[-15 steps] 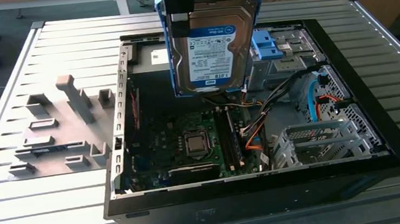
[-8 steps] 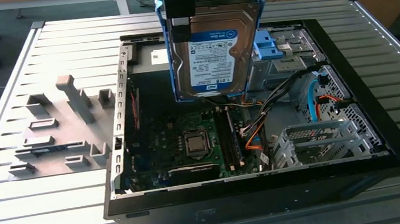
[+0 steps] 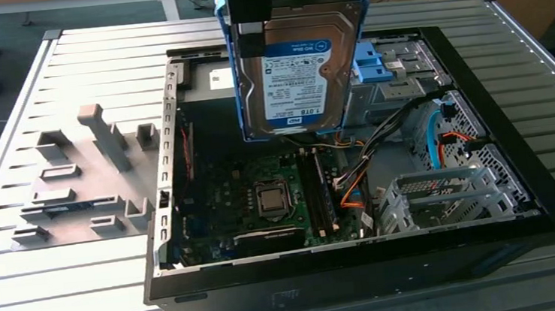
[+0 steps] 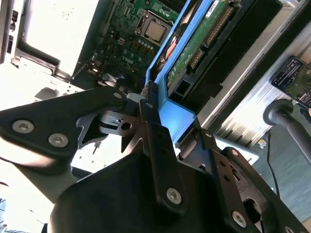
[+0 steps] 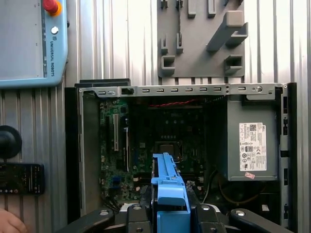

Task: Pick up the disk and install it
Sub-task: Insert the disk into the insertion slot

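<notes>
Gripper: the gripper [image 4: 170,114] pinches the top end of the blue bracket [image 4: 167,104], with one black finger pressed on each side of it. In the first wrist view the gripper [image 5: 170,213] grips the same blue part.
Disk: the disk [image 3: 296,71] hangs upright under the gripper [image 3: 264,22], and its white-and-blue label faces the exterior camera. In the second wrist view its green circuit side [image 4: 204,39] shows.
Disk position: it is above the open computer case [image 3: 523,202], over the rear part near the motherboard [image 3: 251,195]. It seems to hang free of the case, but I cannot judge the height well from this angle.
Case: it lies on its side with the cover off, on a slatted metal table [image 3: 28,298].
Inside the case: there is a grey box [image 5: 252,145] with a white sticker, and a perforated metal drive cage [image 3: 442,197] near the front.
Beside the case: a grey fixture plate [image 3: 78,180] with upright blocks lies on the table, at the exterior view's left.
</notes>
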Robot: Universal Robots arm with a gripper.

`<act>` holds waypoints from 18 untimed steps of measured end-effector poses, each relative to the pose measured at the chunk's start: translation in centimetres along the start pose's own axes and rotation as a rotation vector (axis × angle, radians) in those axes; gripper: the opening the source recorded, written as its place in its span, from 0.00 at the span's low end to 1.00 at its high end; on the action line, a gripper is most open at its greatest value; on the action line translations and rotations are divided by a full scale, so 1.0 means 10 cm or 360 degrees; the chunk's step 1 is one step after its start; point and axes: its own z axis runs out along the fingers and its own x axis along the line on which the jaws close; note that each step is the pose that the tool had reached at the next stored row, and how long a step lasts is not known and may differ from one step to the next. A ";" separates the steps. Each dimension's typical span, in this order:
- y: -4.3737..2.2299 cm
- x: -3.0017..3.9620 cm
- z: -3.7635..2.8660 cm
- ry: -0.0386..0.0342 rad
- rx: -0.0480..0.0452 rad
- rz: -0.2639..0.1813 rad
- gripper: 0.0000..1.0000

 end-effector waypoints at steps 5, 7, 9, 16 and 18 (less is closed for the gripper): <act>-0.006 0.161 0.007 0.0000 0.0000 0.0000 0.37; -0.009 0.229 0.009 0.0000 0.0000 0.0000 0.37; -0.011 0.273 0.010 0.0000 0.0000 0.0000 0.37; -0.055 0.310 0.012 0.0000 0.0000 -0.0001 0.37; -0.114 0.309 0.013 0.0000 0.0000 -0.0002 0.37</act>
